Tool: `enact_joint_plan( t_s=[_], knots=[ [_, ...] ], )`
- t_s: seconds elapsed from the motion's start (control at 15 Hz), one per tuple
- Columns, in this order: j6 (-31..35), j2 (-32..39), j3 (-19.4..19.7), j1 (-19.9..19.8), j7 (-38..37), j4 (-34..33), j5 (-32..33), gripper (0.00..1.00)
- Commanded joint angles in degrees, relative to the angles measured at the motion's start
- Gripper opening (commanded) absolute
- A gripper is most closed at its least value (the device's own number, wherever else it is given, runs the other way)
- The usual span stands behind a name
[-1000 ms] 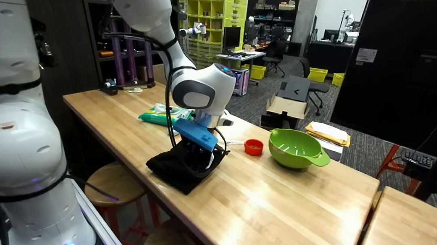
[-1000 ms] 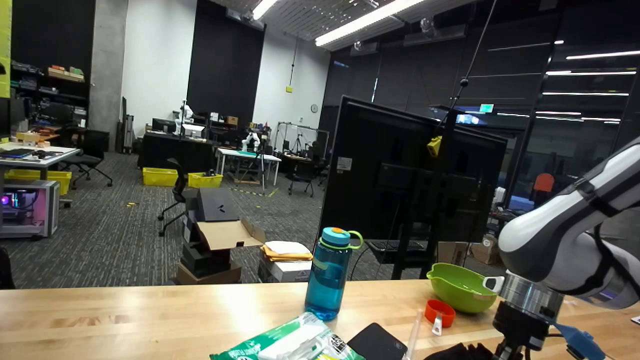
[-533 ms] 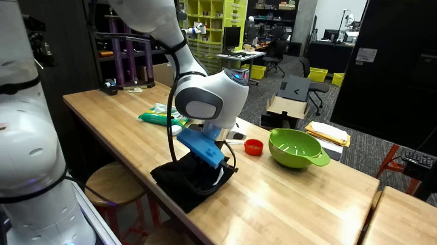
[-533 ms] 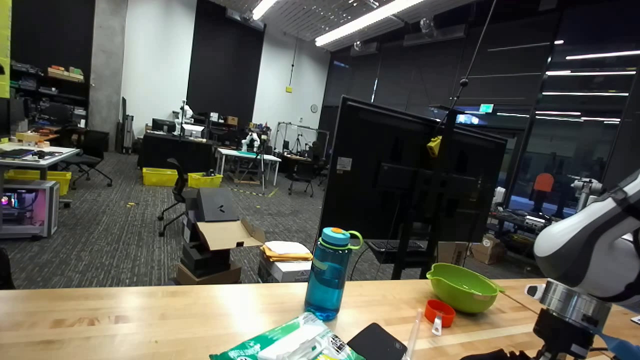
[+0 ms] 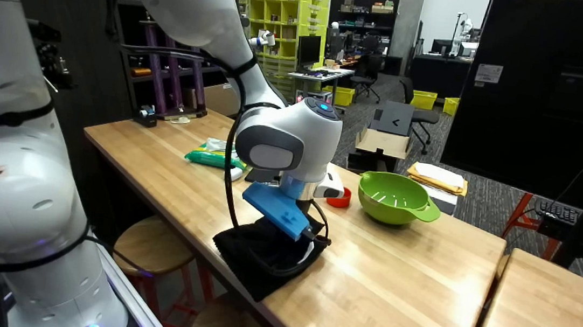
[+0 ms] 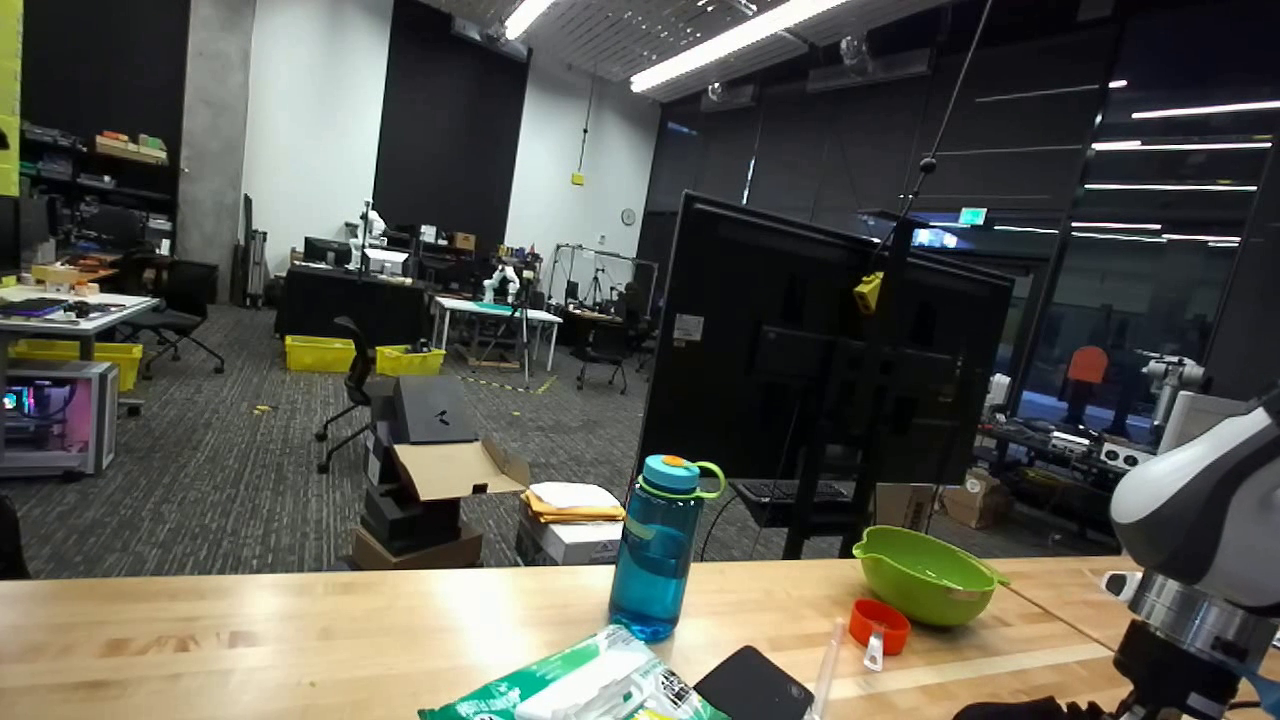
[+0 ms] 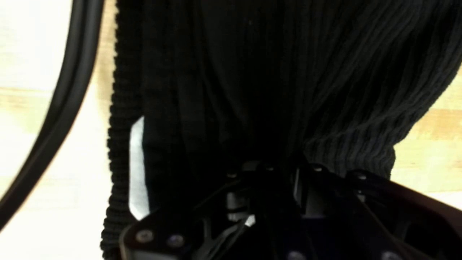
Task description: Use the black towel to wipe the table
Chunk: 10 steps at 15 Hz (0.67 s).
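Note:
The black towel (image 5: 251,259) lies bunched on the light wooden table (image 5: 393,282), its lower corner at the table's long stool-side edge. In an exterior view only a dark bit of the towel (image 6: 1025,710) shows at the bottom, beside the gripper (image 6: 1125,708). In the wrist view the towel (image 7: 216,72) fills most of the picture, with a white tag on its left. My gripper (image 7: 276,169) points down into the towel, its fingers close together with cloth gathered between them. The fingertips are dark and partly hidden in the folds.
A red cup (image 5: 339,197) and a green bowl (image 5: 393,198) stand close beyond the gripper. A green wipes pack (image 6: 570,680), a dark square object (image 6: 755,685) and a blue bottle (image 6: 655,550) are further along. A gap (image 5: 487,308) separates the adjoining table (image 5: 556,321).
The gripper and the towel have slid together along the table toward the adjoining table, rightward in both exterior views. The towel's lower corner has come to the table edge. The other objects have not moved.

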<state>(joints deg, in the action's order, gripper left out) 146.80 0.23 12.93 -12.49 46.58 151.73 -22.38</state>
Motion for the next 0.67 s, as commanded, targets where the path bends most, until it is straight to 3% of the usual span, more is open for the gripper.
enact_joint_plan(
  t_s=[0.0, 0.2, 0.27, 0.6],
  knots=[
    [4.19, 2.05, 0.84, -1.06, 1.43, 0.37, 1.14, 0.03],
    [5.87, 2.17, 1.46, -1.62, 1.57, 0.88, 1.03, 0.03],
    [3.19, 3.26, 1.26, -1.38, -1.34, -3.46, 2.42, 0.03],
    [2.80, 3.22, 2.83, -3.80, -4.59, -6.20, 6.26, 0.03]
  ],
)
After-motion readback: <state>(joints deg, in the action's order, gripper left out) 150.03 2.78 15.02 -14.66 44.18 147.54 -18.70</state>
